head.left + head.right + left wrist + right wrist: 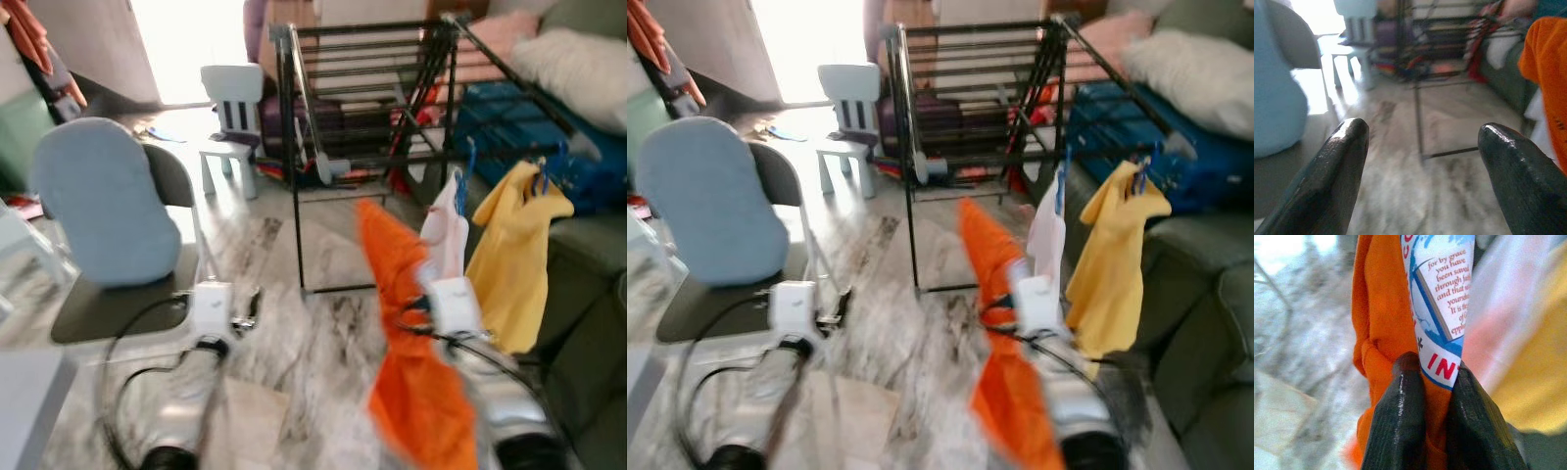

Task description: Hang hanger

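Right now my right pincer (1430, 382) is clamped on an orange shirt (411, 352), with a white printed panel of the fabric caught between the fingers too. In the left eye view the shirt hangs in the lower centre of the frame, draped down in front of my right arm, with its top rising toward the black drying rack (392, 117) in the upper middle. I would judge it light and only partly limp: its upper part stands up above the grip instead of sagging, and thin cloth can slide out of a narrow grip. The stiff part to steer by would be the hanger itself, but the head views are blurred and I cannot make out a hanger or hook inside the orange cloth, so I am only guessing it sits near the top of the bundle. The hold looks to be on gathered cloth well below the top.

To the right of the shirt, a yellow garment (514, 255) and a white one (446, 230) hang from blue hangers. My left pincer (1422, 161) has its fingers spread wide with nothing between them, pointing over the pale marbled floor (294, 294), beside a chair with a blue cushion (103, 201) on the left of the frame.
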### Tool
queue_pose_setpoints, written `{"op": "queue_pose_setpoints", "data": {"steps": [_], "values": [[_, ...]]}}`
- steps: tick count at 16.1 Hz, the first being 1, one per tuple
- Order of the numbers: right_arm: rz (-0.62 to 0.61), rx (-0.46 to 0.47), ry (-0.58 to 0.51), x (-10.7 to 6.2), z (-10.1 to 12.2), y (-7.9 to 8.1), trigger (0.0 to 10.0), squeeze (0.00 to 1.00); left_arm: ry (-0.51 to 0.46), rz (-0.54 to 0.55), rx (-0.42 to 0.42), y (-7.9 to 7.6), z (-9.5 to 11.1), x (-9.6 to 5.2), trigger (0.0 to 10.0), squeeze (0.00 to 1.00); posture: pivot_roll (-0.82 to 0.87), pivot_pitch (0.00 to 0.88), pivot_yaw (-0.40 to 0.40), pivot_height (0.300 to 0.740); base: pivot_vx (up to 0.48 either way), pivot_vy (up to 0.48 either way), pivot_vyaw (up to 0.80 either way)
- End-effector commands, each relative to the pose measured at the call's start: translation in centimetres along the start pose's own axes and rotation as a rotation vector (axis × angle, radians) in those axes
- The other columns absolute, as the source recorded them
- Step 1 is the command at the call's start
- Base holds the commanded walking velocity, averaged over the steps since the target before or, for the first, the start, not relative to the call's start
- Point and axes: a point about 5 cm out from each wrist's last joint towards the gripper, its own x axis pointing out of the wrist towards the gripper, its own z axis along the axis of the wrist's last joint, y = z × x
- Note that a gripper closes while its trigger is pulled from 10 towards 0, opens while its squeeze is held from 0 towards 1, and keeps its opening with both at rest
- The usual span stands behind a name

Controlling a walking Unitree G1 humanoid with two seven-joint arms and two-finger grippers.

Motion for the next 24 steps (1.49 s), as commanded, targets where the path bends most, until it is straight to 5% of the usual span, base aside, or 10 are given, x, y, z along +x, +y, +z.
{"op": "queue_pose_setpoints", "data": {"steps": [1,13,24], "values": [[0.001,-0.004,-0.024,-0.1,0.5,-0.5,10.0,0.0,-0.012,-0.011,-0.008,-0.6,0.4,0.3,10.0,0.0,-0.21,0.0,0.04,0.74,0.424,0.0,0.0],[0.029,-0.008,-0.039,-0.1,0.8,0.0,10.0,0.0,0.007,-0.024,-0.011,-0.9,0.0,0.2,10.0,0.0,-0.22,0.0,0.035,0.74,0.354,0.301,0.0],[-0.051,-0.029,0.001,1.2,1.8,-0.9,10.0,0.0,0.018,-0.099,-0.058,-2.2,-0.1,0.0,10.0,0.0,-0.2,0.0,0.028,0.74,0.0,0.022,0.0]]}}
